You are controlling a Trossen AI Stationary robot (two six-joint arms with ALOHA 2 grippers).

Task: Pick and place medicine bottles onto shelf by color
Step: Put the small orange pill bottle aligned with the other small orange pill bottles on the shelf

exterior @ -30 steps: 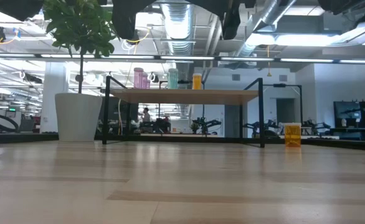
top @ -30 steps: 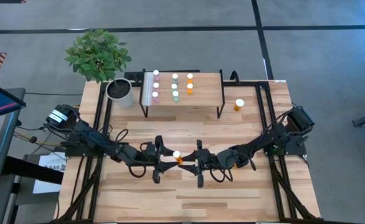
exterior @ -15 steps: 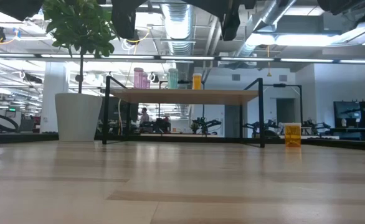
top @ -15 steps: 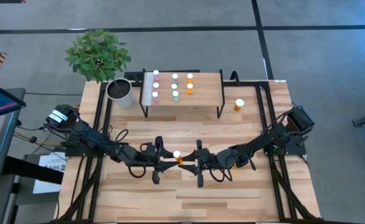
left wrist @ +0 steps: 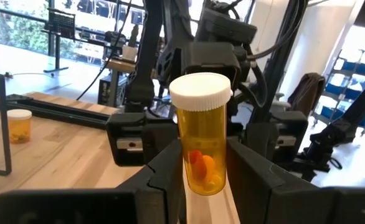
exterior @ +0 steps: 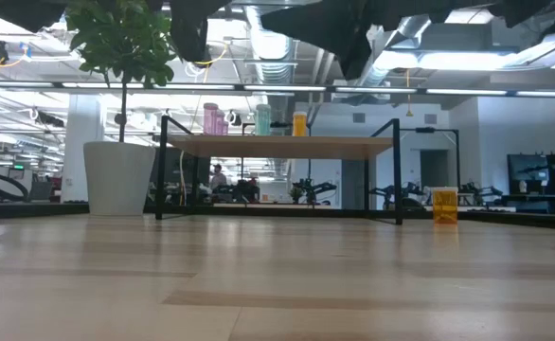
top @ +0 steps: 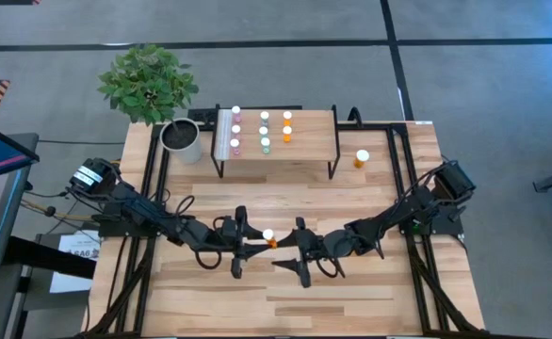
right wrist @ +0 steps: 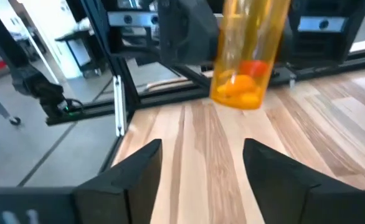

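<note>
Orange plastic catches my eye first from the high view: the large orange bottle point(top: 269, 237) hangs over the middle of the table point(top: 370, 297), in front of the shelf point(top: 309, 132) and well apart from it, pinched by my left gripper point(top: 257, 247), while my right gripper point(top: 285, 259) sits just beside it, its jaws spread and touching nothing. On the shelf I count three rows of small white-capped bottles point(top: 263, 131), pink toward the plant pot point(top: 182, 139), green in the middle, orange on the far side from the pot. A second large orange bottle point(top: 361, 158) stands on the table just beside the shelf's end away from the pot. From the low view, the shelf point(exterior: 277, 147) carries pink, green and orange bottles on top, the pot point(exterior: 116, 178) stands beside it, and that second bottle point(exterior: 444, 204) stands past its other end; the arms are only dark shapes overhead. From the left wrist view, my jaws are closed on the lower body of the upright bottle point(left wrist: 201, 134), with orange pills visible inside. From the right wrist view, my two fingers point(right wrist: 132, 171) stand wide apart with bare table between them, and the held bottle point(right wrist: 248, 56) hangs ahead, clear of them.
</note>
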